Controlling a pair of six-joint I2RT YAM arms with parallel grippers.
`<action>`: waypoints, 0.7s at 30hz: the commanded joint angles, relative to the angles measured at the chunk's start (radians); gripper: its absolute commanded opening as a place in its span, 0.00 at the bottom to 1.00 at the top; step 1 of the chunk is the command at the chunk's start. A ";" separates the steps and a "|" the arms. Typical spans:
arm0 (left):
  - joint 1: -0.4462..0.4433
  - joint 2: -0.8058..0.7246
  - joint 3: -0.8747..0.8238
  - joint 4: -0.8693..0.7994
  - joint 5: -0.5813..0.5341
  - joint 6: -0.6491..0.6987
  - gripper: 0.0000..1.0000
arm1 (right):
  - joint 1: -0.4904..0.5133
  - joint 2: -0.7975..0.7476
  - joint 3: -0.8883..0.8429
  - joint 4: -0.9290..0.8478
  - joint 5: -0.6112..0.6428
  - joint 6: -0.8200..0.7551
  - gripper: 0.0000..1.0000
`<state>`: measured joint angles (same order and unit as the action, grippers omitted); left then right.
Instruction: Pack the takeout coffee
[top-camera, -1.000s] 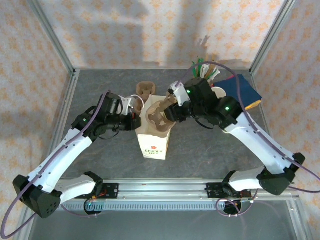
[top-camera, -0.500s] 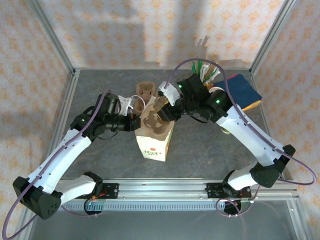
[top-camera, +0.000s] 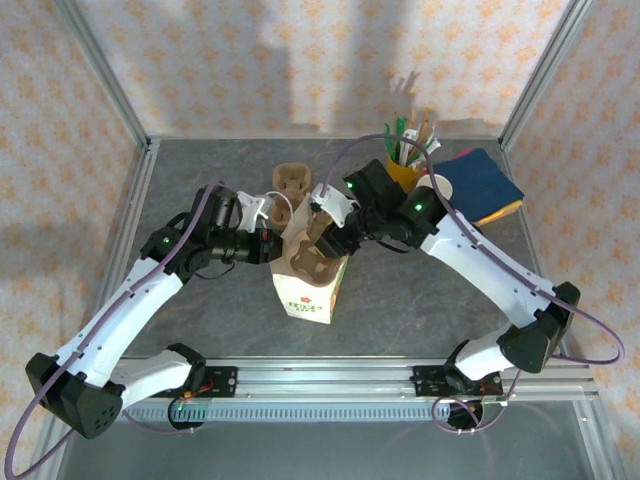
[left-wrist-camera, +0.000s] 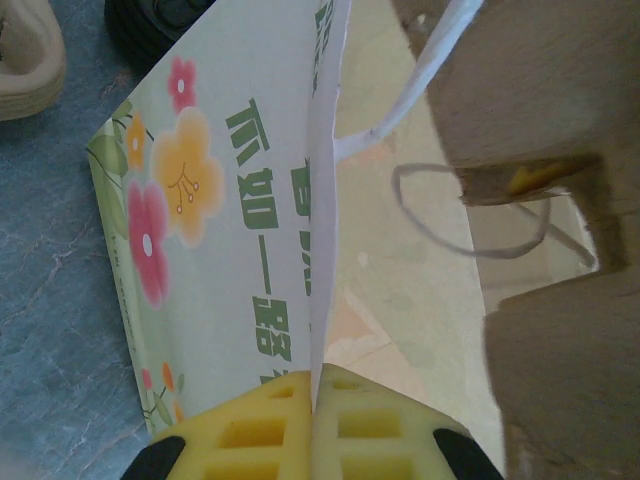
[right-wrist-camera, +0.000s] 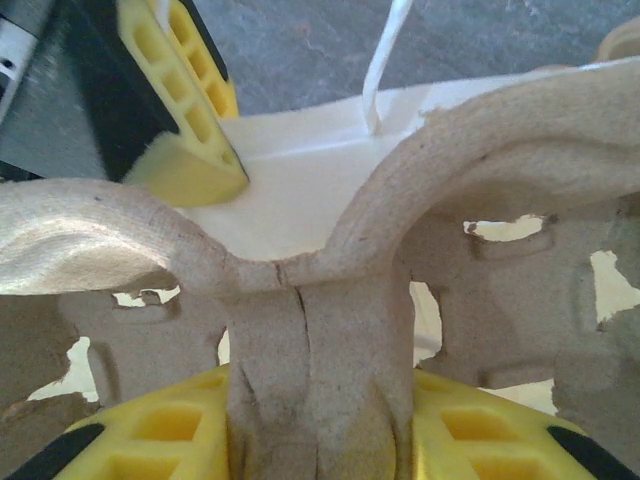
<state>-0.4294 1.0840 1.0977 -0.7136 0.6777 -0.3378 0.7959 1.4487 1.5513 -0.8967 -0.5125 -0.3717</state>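
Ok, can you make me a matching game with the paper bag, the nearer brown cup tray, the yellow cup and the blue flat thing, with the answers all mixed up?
Things:
1. paper bag
2. nearer brown cup tray
3. yellow cup
4. blue flat thing

What goes with them:
A. full of sticks and straws
B. its edge pinched by the left gripper
C. lying flat at the far right
D. held by the right gripper at the bag's mouth

Pairs: 1-B, 2-D, 3-A, 4-C
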 joint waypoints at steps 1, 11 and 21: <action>0.009 0.007 0.024 -0.018 0.025 0.023 0.00 | 0.003 -0.002 -0.017 0.024 0.024 -0.020 0.37; 0.009 0.015 0.033 -0.014 0.048 0.031 0.00 | 0.003 0.042 -0.031 0.006 0.032 -0.027 0.37; 0.009 0.018 0.059 -0.015 0.077 0.033 0.00 | 0.003 0.056 -0.075 -0.003 0.064 -0.029 0.37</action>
<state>-0.4294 1.1019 1.1168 -0.7155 0.7227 -0.3302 0.7959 1.4902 1.5047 -0.8822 -0.4892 -0.3901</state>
